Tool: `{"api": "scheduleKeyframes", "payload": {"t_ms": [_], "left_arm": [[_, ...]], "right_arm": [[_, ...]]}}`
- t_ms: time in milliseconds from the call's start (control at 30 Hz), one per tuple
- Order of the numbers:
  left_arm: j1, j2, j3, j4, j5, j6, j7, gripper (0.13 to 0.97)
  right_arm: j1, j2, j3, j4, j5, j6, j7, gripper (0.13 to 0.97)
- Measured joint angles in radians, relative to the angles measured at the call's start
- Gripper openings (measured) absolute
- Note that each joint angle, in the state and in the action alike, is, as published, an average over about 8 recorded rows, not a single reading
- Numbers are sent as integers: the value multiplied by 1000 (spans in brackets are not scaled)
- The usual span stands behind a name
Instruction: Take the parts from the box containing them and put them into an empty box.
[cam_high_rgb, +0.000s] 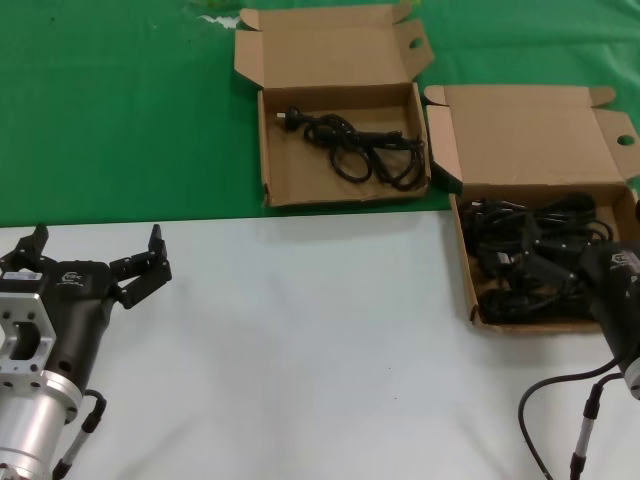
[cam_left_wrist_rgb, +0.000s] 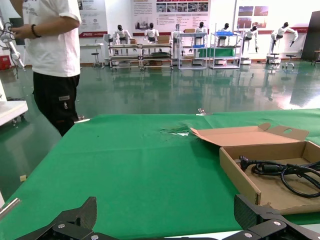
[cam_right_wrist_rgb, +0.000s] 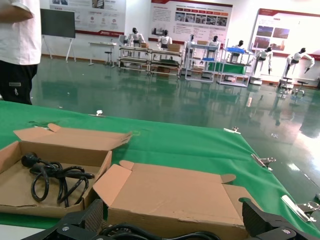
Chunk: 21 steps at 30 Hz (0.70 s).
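Partly cut off in the head view, the right pincer (cam_right_wrist_rgb: 172, 227) spreads wide over cables (cam_right_wrist_rgb: 150, 232).

Lid open, the shallow wide cardboard box (cam_high_rgb: 520, 135), heaped with black power cords (cam_high_rgb: 530, 245), lies under the right gripper (cam_right_wrist_rgb: 172, 222). Beyond, to its left, the squarer box (cam_high_rgb: 325, 55) holds one coiled cord (cam_high_rgb: 360, 152).

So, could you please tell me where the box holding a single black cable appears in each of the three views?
Head view: the single-cable box sits top centre on the green cloth.
Left wrist view: at right edge.
Right wrist view: lower left.
Shared landmark: the black cable coiled inside.
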Motion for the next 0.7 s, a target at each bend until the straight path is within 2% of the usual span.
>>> {"api": "scheduleKeyframes", "payload": {"t_ms": [700], "left_arm": [[0,0,0,0,0,0,0,966]], "right_arm": [[0,0,0,0,0,0,0,966]]}}
